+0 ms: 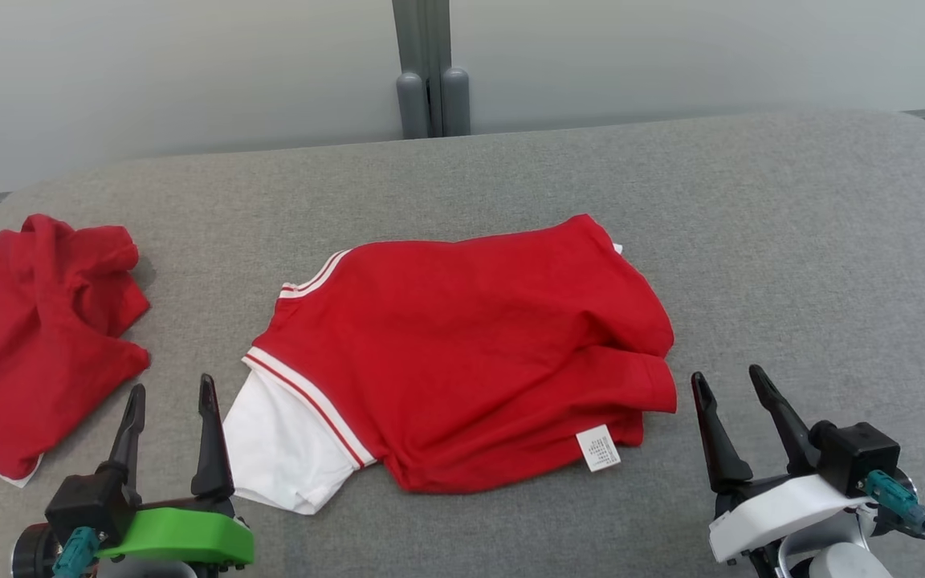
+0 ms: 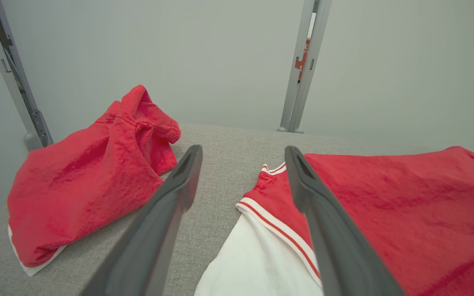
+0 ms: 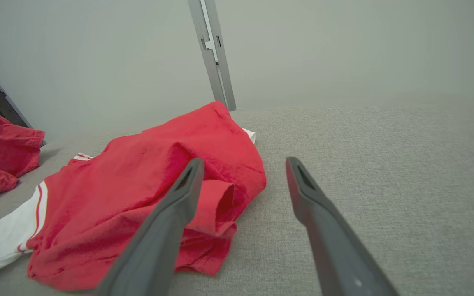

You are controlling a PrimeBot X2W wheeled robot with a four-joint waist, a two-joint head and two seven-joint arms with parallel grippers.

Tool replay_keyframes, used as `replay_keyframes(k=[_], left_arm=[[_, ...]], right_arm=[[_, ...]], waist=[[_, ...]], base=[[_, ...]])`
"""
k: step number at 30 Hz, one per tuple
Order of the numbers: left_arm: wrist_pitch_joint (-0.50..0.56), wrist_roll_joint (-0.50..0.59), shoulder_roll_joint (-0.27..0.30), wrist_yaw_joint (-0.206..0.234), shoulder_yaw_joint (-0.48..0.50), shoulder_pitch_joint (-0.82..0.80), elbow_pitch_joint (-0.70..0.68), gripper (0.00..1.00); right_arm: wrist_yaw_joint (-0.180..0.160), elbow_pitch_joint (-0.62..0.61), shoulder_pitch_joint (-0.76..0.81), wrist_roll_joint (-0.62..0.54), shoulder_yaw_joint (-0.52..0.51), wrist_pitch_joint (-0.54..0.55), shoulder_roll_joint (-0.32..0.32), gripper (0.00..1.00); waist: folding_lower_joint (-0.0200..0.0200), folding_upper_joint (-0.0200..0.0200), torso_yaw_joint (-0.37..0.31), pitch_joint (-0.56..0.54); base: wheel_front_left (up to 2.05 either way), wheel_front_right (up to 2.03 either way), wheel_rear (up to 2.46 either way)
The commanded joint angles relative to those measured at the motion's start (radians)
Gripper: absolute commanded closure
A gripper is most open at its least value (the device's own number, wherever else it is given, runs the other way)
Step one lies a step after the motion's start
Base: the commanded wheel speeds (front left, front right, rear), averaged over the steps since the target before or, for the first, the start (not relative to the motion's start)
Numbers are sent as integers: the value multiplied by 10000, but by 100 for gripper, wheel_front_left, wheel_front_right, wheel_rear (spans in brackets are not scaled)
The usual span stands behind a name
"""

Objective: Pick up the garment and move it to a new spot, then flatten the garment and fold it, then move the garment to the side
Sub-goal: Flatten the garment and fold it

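A red garment (image 1: 470, 345) with a white sleeve and red-and-white trim lies roughly flat in the middle of the grey surface, a small white label at its near hem. Its sleeve end fills the lower right of the left wrist view (image 2: 385, 213), and its folded right edge lies left of centre in the right wrist view (image 3: 138, 197). My left gripper (image 1: 172, 388) stands open just left of the white sleeve, nothing between its fingers. Just off the garment's near right corner, my right gripper (image 1: 726, 376) is open and holds nothing.
A second red garment (image 1: 37, 337) lies crumpled at the far left edge of the grey padded surface (image 1: 792, 265), also seen as a heap (image 2: 93, 176) and a corner (image 3: 2, 152). A grey post (image 1: 430, 68) stands against the pale wall behind.
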Motion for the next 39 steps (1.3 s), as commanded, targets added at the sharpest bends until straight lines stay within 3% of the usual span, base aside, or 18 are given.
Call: replay_keyframes(k=[1,8,19,21,22,27,35,39], left_arm=[[-7,144,-6,-42,-10,151,-50,0],[-7,99,-30,14,-159,-2,-113,0],[-7,-48,-32,141,-514,-166,-71,0],[-7,-93,-32,174,-552,-190,-82,0],[-7,-107,-33,179,-565,-197,-87,0],[-7,-207,-33,293,-545,-142,-81,0],[-9,-366,-32,411,-689,-268,23,0],[-7,-460,-31,471,-840,-316,112,0]], right_arm=[[1,90,66,77,115,-33,-58,0],[1,776,-339,29,730,-33,-409,0],[1,2815,-1648,475,2375,-33,-1042,0],[1,3024,-1915,599,2568,-33,-1107,75],[1,3117,-2011,658,2665,-33,-1138,100],[-1,3072,-2534,864,2733,-33,-1486,100],[-1,2511,-2686,1129,1845,-33,-2379,100],[-1,2224,-2317,1909,1669,-33,-2558,100]], waist=[[0,0,142,-99],[0,0,318,-127],[0,0,756,54],[0,0,798,96],[0,0,806,116],[0,0,599,227],[0,0,19,351],[0,0,-120,414]], base=[[0,0,0],[0,0,0],[0,0,0],[0,0,0],[0,0,0],[0,0,0],[0,0,0],[0,0,0]])
